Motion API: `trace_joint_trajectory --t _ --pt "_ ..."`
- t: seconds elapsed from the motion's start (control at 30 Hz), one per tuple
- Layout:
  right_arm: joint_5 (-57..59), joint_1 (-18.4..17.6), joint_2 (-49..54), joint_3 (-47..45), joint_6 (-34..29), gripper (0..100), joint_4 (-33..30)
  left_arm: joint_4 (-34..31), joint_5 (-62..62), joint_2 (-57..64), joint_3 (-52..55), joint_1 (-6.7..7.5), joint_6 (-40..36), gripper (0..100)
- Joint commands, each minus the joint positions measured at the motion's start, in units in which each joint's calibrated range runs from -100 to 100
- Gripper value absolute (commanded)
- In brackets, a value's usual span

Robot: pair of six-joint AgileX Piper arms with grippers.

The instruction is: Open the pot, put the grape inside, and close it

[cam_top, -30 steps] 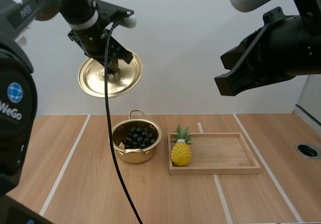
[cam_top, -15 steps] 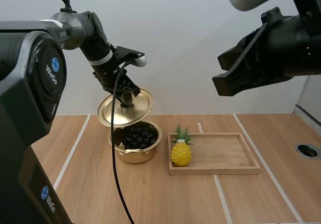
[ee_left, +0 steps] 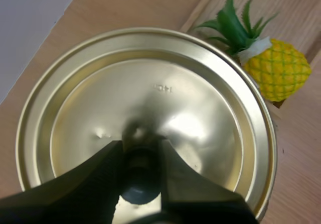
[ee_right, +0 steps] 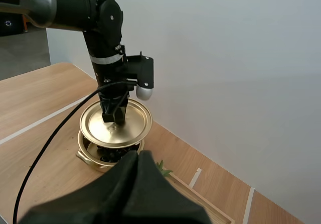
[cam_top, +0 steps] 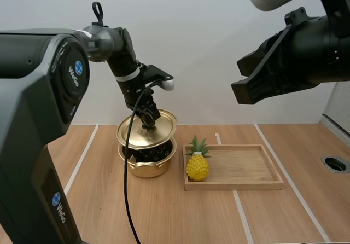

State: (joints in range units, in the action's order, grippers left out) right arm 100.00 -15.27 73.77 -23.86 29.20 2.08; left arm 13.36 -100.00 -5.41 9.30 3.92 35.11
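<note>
Jaws of the right gripper [ee_right: 136,156] are lying pressed together, empty, high over the table [cam_top: 98,211]; beyond, the left gripper [ee_left: 142,158] is pinching the knob [ee_left: 141,183] of the gold lid [ee_left: 190,98], holding it just over the pot [cam_top: 146,168]; grapes [cam_top: 156,155] are sitting inside; a toy pineapple [cam_top: 197,166] is lying on the wooden tray [cam_top: 246,170] alongside.

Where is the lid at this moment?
In the high view, the left gripper holds the lid by its knob just above the pot, left of the pineapple, not yet seated.
</note>
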Motion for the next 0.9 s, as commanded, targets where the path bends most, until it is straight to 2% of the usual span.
trace_joint_trajectory --t 0.0,0.2,0.87 --pt "0.0 0.2 0.5 0.1 -0.1 0 0.1 -0.5 0.0 -0.1 0.0 0.71 0.5 0" --pt "0.0 0.2 0.5 0.1 -0.1 0 0.1 -2.4 0.0 -2.9 0.4 0.71 0.3 0" --pt "0.0 0.2 0.5 0.1 -0.1 0 0.1 -2.8 0.0 -7.4 0.6 0.71 0.3 0"
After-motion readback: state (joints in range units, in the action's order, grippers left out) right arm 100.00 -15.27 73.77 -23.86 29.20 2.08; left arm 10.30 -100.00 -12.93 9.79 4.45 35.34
